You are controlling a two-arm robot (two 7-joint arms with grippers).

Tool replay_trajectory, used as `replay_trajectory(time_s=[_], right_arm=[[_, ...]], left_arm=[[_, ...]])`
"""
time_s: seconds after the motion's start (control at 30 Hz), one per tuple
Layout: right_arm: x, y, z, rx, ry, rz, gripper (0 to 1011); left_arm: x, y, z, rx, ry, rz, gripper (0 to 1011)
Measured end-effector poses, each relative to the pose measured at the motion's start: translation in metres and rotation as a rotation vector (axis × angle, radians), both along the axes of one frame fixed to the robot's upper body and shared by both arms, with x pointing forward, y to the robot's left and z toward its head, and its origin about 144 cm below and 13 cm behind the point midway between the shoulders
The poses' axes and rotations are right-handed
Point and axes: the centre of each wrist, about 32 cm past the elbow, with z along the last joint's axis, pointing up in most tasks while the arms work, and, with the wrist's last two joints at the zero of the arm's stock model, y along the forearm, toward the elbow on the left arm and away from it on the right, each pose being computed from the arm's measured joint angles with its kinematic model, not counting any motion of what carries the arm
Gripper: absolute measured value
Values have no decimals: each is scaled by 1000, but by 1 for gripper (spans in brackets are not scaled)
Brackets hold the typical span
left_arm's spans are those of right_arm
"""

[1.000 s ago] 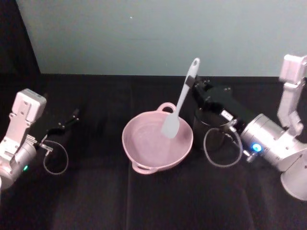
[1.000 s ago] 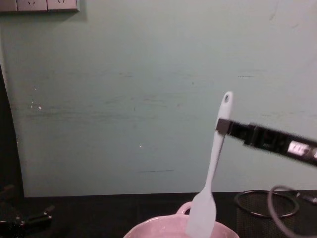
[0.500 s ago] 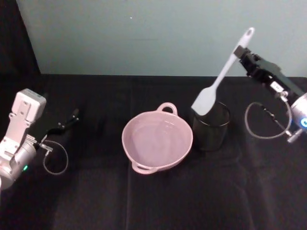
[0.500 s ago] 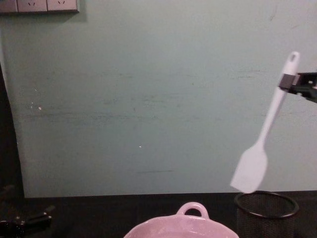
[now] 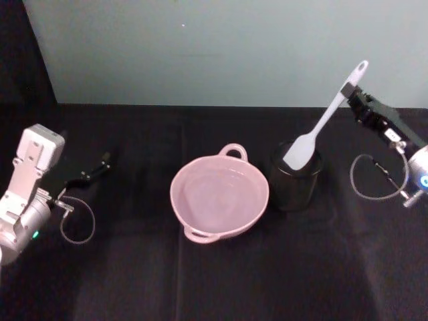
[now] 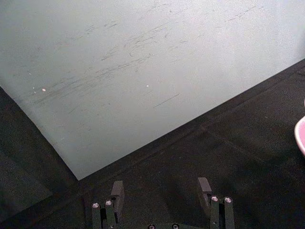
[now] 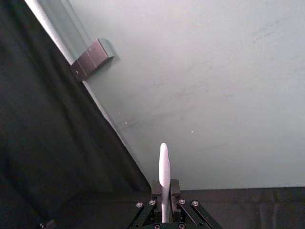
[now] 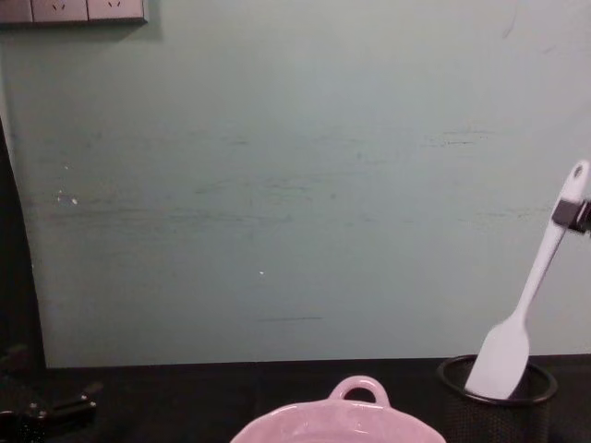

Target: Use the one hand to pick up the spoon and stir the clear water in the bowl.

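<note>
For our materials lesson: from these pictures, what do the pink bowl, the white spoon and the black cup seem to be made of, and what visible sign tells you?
Pink bowl: probably glazed ceramic or enamel; smooth and glossy, with moulded loop handles.
White spoon, held in the right gripper: likely plastic or silicone; matte, one piece, flat pale head.
Black cup: apparently wire mesh with a solid dark rim.

mesh cup [image 5: 294, 182]: black wire, upright on the worktop [image 5: 200, 281]
worktop: covered in black cloth
wall [image 8: 277, 185]: pale green, scuffed
sockets [image 8: 74, 9]: white, high on wall
</note>
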Motion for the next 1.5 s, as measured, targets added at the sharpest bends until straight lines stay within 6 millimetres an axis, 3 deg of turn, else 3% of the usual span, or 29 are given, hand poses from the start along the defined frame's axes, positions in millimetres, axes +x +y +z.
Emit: replay_trajectory(time_s=[0.23,0.57,1.5], right_arm=[[7,3,-21,-1,32,25,109],[9,6,-36,-24,66,35,109],[13,9,-48,-43,88,41,109]], left_arm=[[0,0,0,0,0,0,1011],[0,0,0,0,0,0,1011],[0,0,0,0,0,0,1011]])
